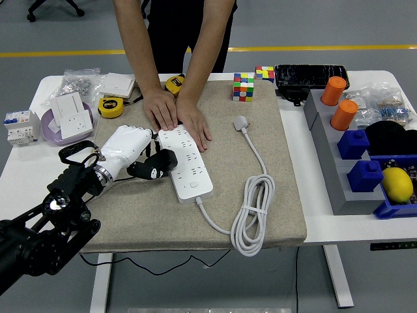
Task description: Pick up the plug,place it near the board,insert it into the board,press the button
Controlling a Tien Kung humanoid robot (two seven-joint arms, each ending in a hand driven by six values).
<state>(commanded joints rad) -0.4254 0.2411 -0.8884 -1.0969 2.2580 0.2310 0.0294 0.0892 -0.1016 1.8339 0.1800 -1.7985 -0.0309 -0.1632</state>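
The left robot hand (pixel 133 153) grips a black plug (pixel 161 163), fingers curled round it, holding it against the left edge of the white power strip (pixel 187 163) on the beige mat (pixel 260 215). This looks like the insertion step: the plug is at the board but does not appear seated in a socket. A person's hands (pixel 176 117) press the strip's far end, at 12 o'clock from the plug, steadying it. Next, the plug's pins must be lined up over a socket toward 3 o'clock and pushed down. The right arm is not visible.
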